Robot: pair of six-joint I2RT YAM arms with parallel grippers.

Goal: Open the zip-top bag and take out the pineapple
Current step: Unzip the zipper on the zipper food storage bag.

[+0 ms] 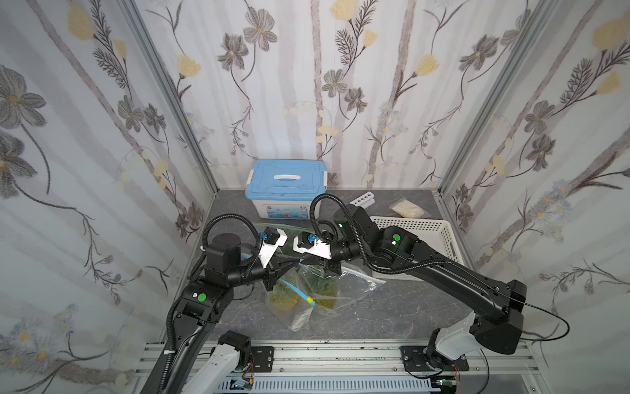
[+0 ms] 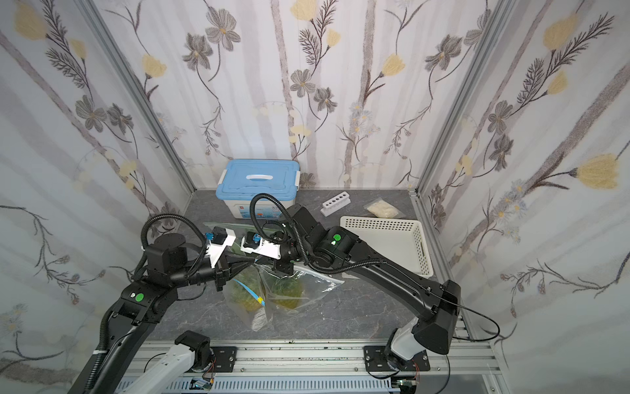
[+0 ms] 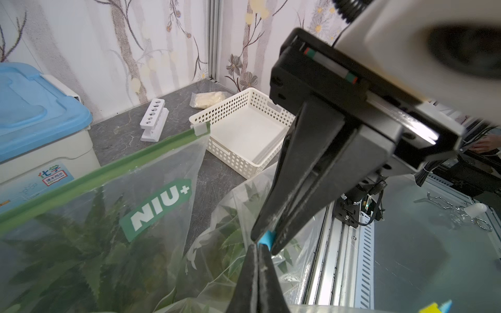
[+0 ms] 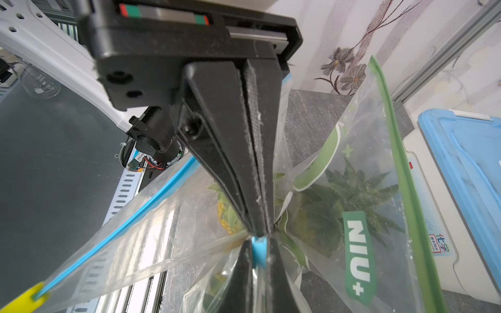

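Observation:
A clear zip-top bag [image 1: 297, 315] [image 2: 255, 315] with a blue zip strip [image 4: 113, 230] and a yellow end tab [image 1: 310, 301] rests mid-table in front of both grippers. A yellow-green pineapple [image 1: 283, 297] [image 2: 243, 295] shows through its film. My right gripper [image 4: 259, 242] [image 1: 304, 262] is shut on a small blue piece. My left gripper [image 3: 257, 245] [image 1: 299, 261] meets it tip to tip, shut on a bag's lip beside it. Just behind rests another bag [image 3: 151, 211] [image 4: 357, 252] with a green zip and a NIU+ label, green leaves inside it.
A blue-lidded white box [image 1: 286, 184] stands at the back wall. Right of the grippers sits a white perforated basket [image 1: 426, 235], with a white tube rack [image 1: 363, 198] and a small bag of pale stuff [image 1: 407, 208] behind it. A metal rail [image 1: 341, 354] runs along the front edge.

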